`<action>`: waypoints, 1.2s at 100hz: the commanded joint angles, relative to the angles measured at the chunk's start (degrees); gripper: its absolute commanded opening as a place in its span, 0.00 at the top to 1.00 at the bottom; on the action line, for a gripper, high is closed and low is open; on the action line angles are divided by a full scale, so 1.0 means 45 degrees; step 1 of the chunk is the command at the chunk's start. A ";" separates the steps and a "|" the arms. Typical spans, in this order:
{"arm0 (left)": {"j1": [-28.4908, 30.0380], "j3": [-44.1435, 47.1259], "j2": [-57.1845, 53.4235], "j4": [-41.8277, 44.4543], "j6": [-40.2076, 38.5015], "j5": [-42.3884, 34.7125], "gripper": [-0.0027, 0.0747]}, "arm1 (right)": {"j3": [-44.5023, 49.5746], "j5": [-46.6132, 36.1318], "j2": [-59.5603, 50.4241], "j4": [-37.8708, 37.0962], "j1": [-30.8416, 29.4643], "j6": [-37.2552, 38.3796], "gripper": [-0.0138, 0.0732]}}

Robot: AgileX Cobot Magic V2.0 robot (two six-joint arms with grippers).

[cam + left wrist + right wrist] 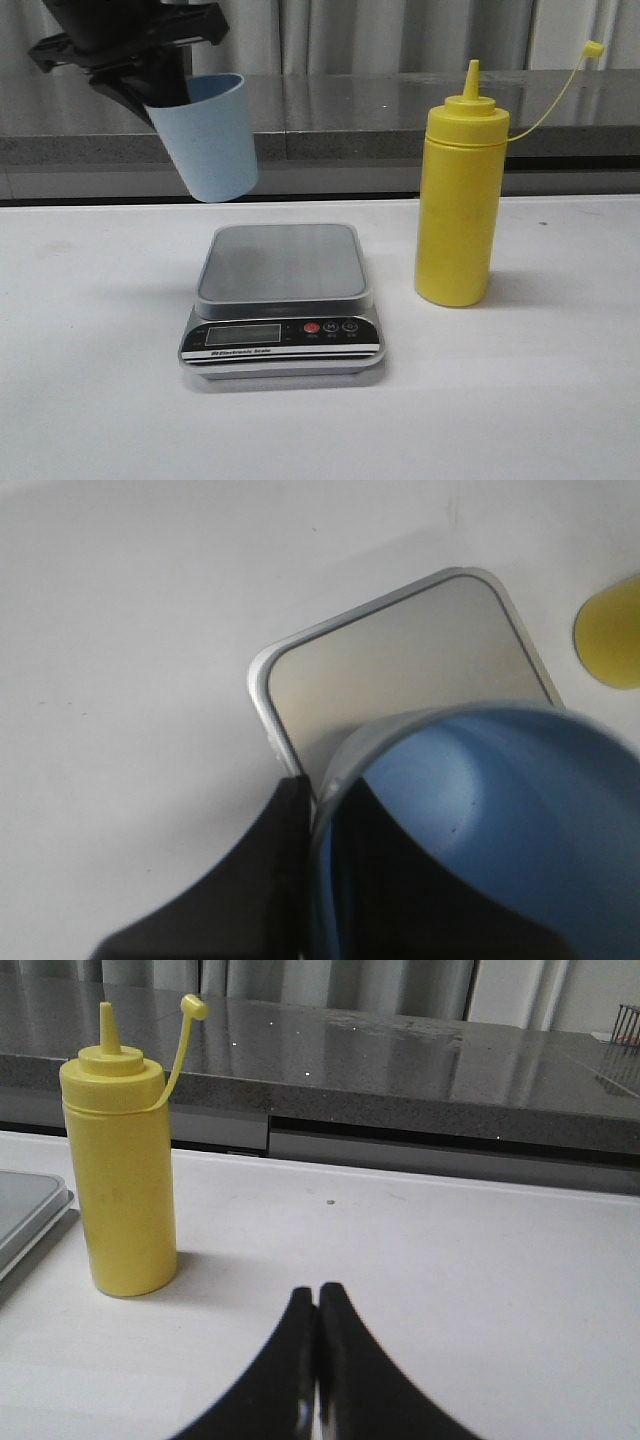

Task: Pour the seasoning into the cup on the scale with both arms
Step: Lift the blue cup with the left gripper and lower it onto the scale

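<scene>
My left gripper (165, 88) is shut on the rim of the pale blue cup (212, 138), one finger inside and one outside, and holds it in the air above and behind the left back corner of the scale (283, 270). In the left wrist view the cup (520, 810) hangs over the scale's grey platform (400, 670). The yellow seasoning bottle (459, 200) stands upright right of the scale, its cap off on its tether. My right gripper (318, 1295) is shut and empty, well above the table, right of the bottle (120, 1180). It is out of the front view.
A white table (100, 400) carries everything. A dark grey counter ledge (350, 110) runs along the back with curtains behind it. The scale's black panel (285, 335) with display and red button faces the front.
</scene>
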 commanded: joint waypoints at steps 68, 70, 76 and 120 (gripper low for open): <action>-0.1373 -0.2412 0.2349 0.0744 0.0022 0.0567 0.99 | -0.0281 -0.0955 -0.0227 -0.0142 -0.0059 -0.0035 0.92; -0.1373 -0.2412 0.2338 0.0744 0.0022 0.0604 0.99 | -0.0281 -0.0955 -0.0227 -0.0142 -0.0059 -0.0035 0.92; -0.1373 -0.2412 0.2357 0.0744 0.0022 0.0601 0.99 | -0.0281 -0.0955 -0.0227 -0.0142 -0.0059 -0.0035 0.92; -0.1373 -0.2472 0.2357 0.0547 0.0022 0.0742 0.70 | -0.0281 -0.0955 -0.0227 -0.0142 -0.0059 -0.0035 0.92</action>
